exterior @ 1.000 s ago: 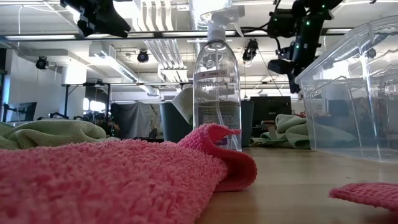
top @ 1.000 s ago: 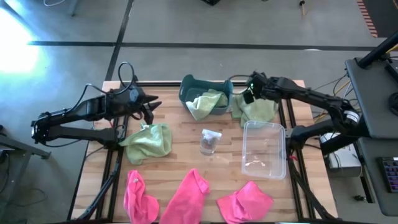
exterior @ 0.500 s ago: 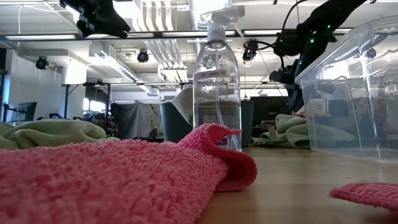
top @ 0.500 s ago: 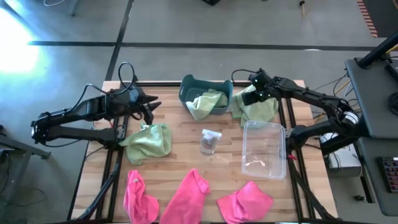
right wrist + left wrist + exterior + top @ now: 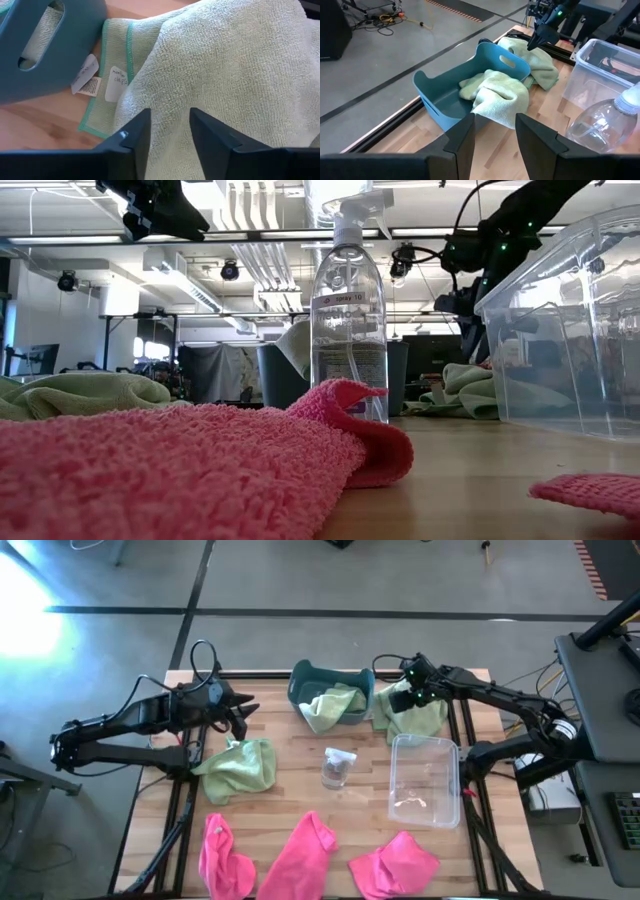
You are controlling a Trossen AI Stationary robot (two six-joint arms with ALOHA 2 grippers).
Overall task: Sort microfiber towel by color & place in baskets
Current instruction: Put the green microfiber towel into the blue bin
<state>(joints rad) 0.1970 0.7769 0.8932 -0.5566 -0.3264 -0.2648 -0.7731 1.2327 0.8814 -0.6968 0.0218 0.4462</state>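
High view: right gripper (image 5: pixel 408 690) sits low over the green towel (image 5: pixel 412 715) lying on the table just right of the teal basket (image 5: pixel 305 680), far side. Likely lining up a pick, since green seems to go in teal: one green towel (image 5: pixel 330 705) already hangs half in it. Vs a sec ago, the right arm has dropped and shifted slightly right onto that towel. Left gripper (image 5: pixel 240 712) hovers far-left, above a third green towel (image 5: pixel 238 766); no change. Three pink towels (image 5: pixel 300 858) along the near edge, clear basket (image 5: pixel 425 780) right of the spray bottle (image 5: pixel 338 768), empty.

Low view: right arm's now lower, beside the clear basket's far wall; bottle and pinks unmoved.

Left wrist view: left fingers (image 5: pixel 462 142) apart, nothing btwn them, waiting.

Right wrist view: right fingers (image 5: pixel 132 137) spread, straddling green cloth, not yet clamped; cloth's label shows next to the basket's handle slot.
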